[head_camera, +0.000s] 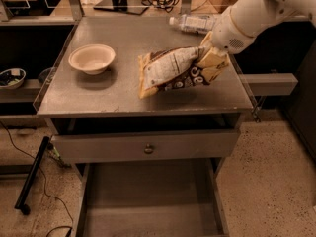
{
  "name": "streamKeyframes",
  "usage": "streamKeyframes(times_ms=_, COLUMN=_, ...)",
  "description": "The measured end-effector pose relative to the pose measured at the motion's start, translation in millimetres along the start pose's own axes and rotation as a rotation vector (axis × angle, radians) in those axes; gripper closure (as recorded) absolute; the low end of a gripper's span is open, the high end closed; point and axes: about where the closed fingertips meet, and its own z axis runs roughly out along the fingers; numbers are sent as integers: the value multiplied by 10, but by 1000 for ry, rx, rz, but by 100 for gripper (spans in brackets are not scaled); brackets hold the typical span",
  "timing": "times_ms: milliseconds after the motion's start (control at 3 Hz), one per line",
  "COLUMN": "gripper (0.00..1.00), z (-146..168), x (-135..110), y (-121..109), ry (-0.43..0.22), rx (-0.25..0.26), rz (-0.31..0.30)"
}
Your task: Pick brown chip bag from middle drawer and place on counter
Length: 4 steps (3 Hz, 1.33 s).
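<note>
One bowl, bottle beside claw with brown chip bag over counter

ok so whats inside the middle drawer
Only bare grey floor shows in the middle drawer; its back is hidden under the knobbed drawer front, its near end off frame. The gripper holds the brown chip bag over the counter.

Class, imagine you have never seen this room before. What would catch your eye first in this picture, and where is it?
First comes the white robot arm reaching in from the upper right, its gripper clamped on the right end of the brown chip bag over the right half of the counter. Next are the middle drawer, pulled open at the bottom, and the pale bowl on the counter's left side.
</note>
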Motion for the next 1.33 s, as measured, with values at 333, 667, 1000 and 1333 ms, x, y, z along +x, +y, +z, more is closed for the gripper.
streamKeyframes(times_ms=333, gripper=100, z=366, x=99, y=163, ry=-38, rx=-65, rz=39)
streamKeyframes(times_ms=667, gripper=100, z=421, x=116, y=201, ry=-44, rx=-79, rz=48)
streamKeyframes(times_ms=1000, gripper=81, z=421, x=116, y=201, ry=-44, rx=-79, rz=48)
streamKeyframes(times_ms=1333, gripper=58, z=421, x=115, y=202, ry=-44, rx=-79, rz=48)
